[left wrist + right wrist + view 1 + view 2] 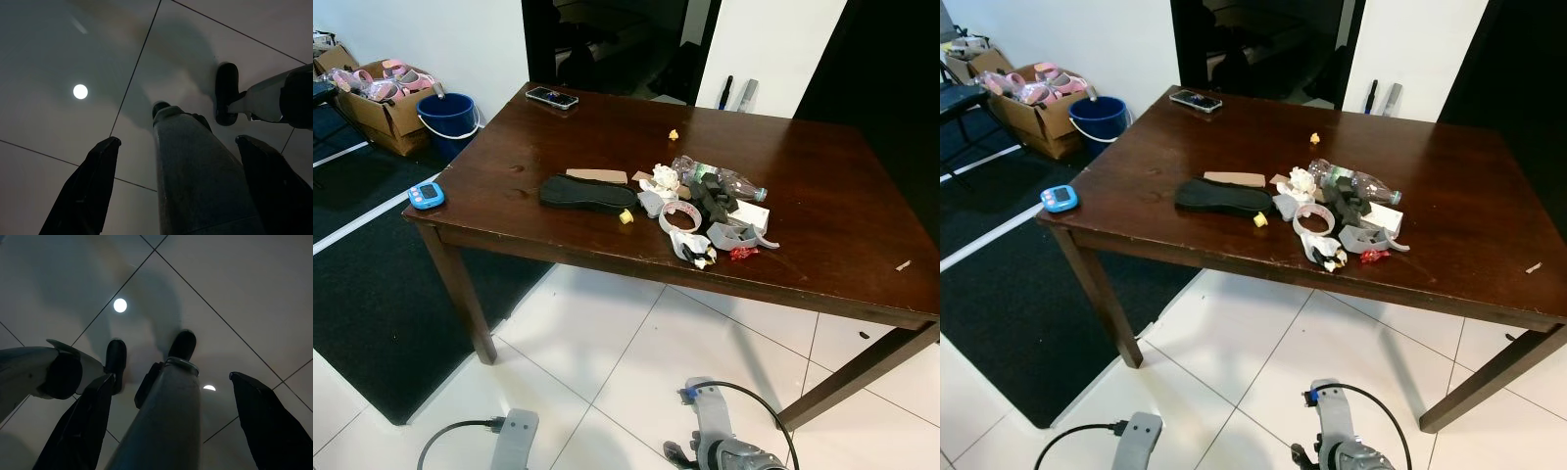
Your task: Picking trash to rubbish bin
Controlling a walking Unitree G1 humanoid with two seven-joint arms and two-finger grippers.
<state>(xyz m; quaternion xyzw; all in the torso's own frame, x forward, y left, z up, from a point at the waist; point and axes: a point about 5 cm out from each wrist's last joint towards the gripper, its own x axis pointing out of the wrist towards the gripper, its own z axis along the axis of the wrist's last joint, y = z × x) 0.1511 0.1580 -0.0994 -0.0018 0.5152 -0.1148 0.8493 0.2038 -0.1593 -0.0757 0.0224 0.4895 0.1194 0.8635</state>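
A heap of trash lies on the dark wooden table [558, 147], right of its middle: a black shoe insole [587, 193], crumpled white paper [664, 179], a clear plastic bottle [720, 178], a roll of tape [679, 215], a grey plastic piece [734, 236] and a red wrapper [742, 253]. Small yellow scraps [626, 217] lie beside the heap and farther back. Both arms hang low in front of the table. My left gripper [177, 139] and right gripper [171, 376] point at the tiled floor, open and holding nothing.
A blue bucket [448, 118] and a cardboard box [382, 103] of pink items stand by the wall at the far left. A phone [552, 97] lies at the table's back edge, a blue timer [427, 195] on its left corner. A black mat [372, 294] covers the left floor.
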